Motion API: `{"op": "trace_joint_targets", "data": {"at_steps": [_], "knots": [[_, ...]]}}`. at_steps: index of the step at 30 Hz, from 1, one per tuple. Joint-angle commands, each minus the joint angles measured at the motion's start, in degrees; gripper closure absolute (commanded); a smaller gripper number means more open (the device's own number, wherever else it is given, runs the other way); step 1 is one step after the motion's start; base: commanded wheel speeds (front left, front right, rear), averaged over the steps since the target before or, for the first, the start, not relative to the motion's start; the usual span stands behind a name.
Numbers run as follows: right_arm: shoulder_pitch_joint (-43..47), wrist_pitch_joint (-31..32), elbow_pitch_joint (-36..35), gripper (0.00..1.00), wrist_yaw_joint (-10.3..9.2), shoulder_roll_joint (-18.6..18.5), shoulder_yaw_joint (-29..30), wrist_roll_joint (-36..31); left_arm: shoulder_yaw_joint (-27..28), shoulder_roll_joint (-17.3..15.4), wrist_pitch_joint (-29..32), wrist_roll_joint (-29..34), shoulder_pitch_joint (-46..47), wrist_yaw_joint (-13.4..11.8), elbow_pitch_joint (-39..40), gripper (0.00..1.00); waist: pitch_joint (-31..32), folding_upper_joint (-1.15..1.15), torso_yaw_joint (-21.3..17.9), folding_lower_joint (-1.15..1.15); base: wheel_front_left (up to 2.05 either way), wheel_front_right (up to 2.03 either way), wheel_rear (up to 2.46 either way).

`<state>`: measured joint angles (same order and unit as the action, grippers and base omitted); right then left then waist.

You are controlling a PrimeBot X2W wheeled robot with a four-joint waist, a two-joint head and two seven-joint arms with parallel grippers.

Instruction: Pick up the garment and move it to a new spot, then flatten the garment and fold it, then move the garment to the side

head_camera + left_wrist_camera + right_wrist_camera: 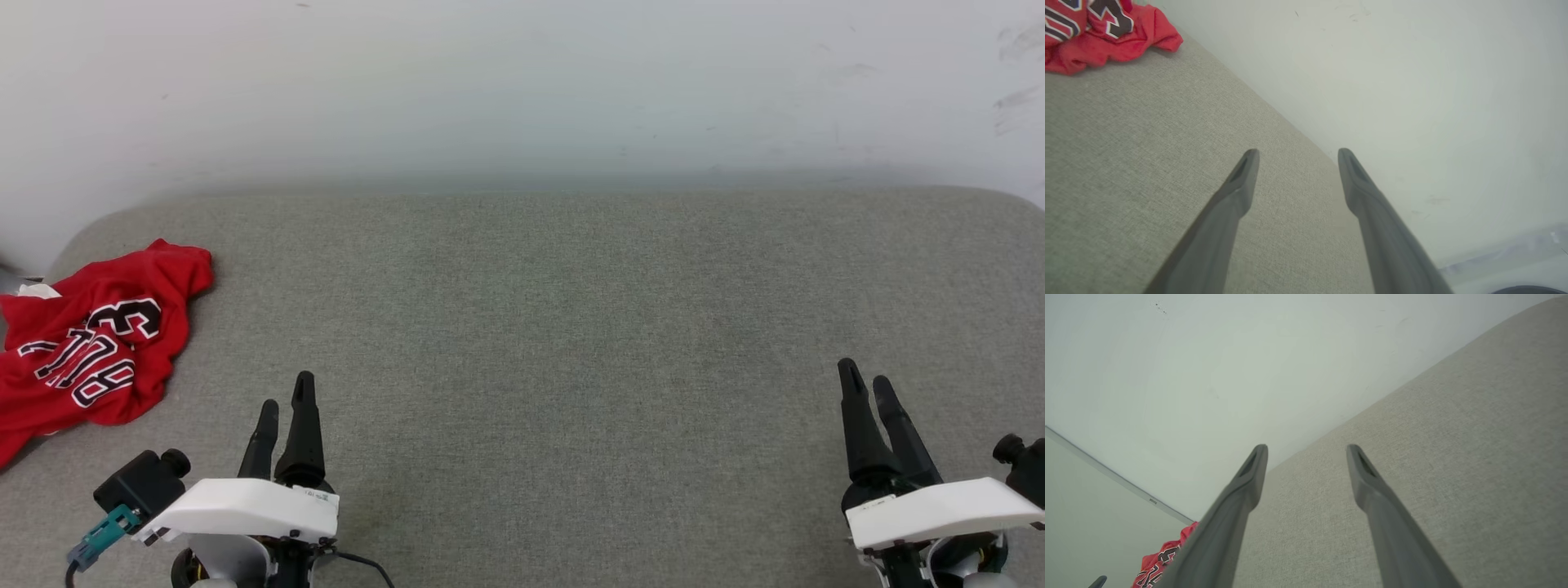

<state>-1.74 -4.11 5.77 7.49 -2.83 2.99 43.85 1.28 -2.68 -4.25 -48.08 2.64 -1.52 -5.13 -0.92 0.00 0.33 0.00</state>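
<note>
**Grippers.** The left gripper (286, 392) and right gripper (865, 374) sit at the near edge of the head view, well apart. Each has two long, dark, tapered fingers on a white housing. In the wrist views both sets of fingers are spread, with nothing between them.

**Work surface.** The grey upholstered surface (555, 327) has a fine woven texture, a matte finish and rounded far corners. It looks lightly padded.

**Garment.** The red jersey T-shirt (90, 343) lies crumpled at the surface's left edge, ahead and to the left of the left gripper and far from the right one. Black, white-outlined lettering and a "3" face upward. A small white patch shows at its far-left side.

**Handling (judgement).** The fabric should be light, soft and limp. It will sag and bunch when lifted, and it is not fragile. Take hold of a raised fold or hem on the side nearest the left gripper. Pinch a single layer where possible, so the garment opens out later.

**Background.** A plain white wall (522, 82) with faint scuffs stands behind the surface.
</note>
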Motion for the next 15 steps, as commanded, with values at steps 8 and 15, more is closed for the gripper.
{"op": "trace_joint_targets", "data": {"at_steps": [8,15], "knots": [[0.3,-2.2,-1.5,0.0,0.01,-0.1,-0.8,-8.8,-1.8,-0.2,-2.2,9.0,-0.3,-1.5,1.9,0.0,-0.1,0.0,0.2,0.0,0.0,0.0,0.0],[0.8,-3.7,-1.2,0.0,0.01,-0.1,-1.1,-15.3,-3.0,-0.2,-3.7,15.8,-0.7,-2.0,2.4,0.0,-0.1,0.0,0.3,0.0,0.0,0.0,0.0]]}}
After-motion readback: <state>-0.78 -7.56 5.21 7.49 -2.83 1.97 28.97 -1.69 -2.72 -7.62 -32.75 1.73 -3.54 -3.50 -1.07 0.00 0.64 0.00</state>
